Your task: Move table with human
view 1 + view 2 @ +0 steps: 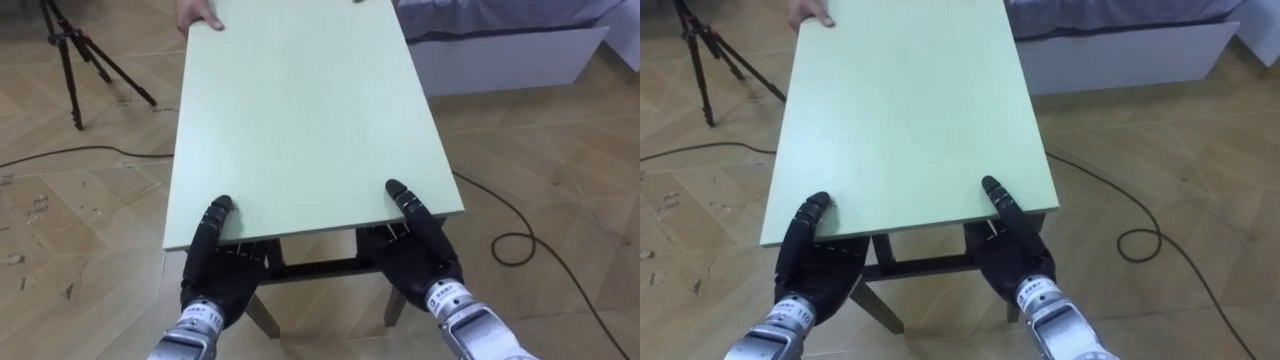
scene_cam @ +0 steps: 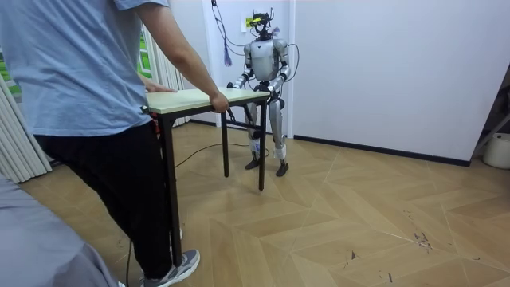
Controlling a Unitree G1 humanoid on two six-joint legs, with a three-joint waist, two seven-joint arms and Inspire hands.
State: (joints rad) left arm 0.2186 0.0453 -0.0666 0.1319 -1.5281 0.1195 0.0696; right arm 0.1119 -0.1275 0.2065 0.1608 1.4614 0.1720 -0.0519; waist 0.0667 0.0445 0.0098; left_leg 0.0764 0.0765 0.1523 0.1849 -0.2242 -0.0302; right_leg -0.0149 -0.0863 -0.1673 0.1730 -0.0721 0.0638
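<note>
A pale green table (image 1: 300, 110) with dark legs stretches away from me. My left hand (image 1: 212, 275) grips its near edge at the left corner, thumb on top and fingers underneath. My right hand (image 1: 420, 255) grips the same edge near the right corner in the same way. A person's hand (image 1: 195, 15) holds the far left corner. In the room view the person (image 2: 88, 96) stands at the table's (image 2: 187, 99) near end with both hands on its edge, and I stand upright at the far end by a white wall.
A black tripod (image 1: 85, 55) stands on the wooden floor to my left. A white bed base (image 1: 500, 50) lies beyond the table's right side. A dark cable (image 1: 515, 245) loops over the floor at my right. Open floor spreads across the room view's right.
</note>
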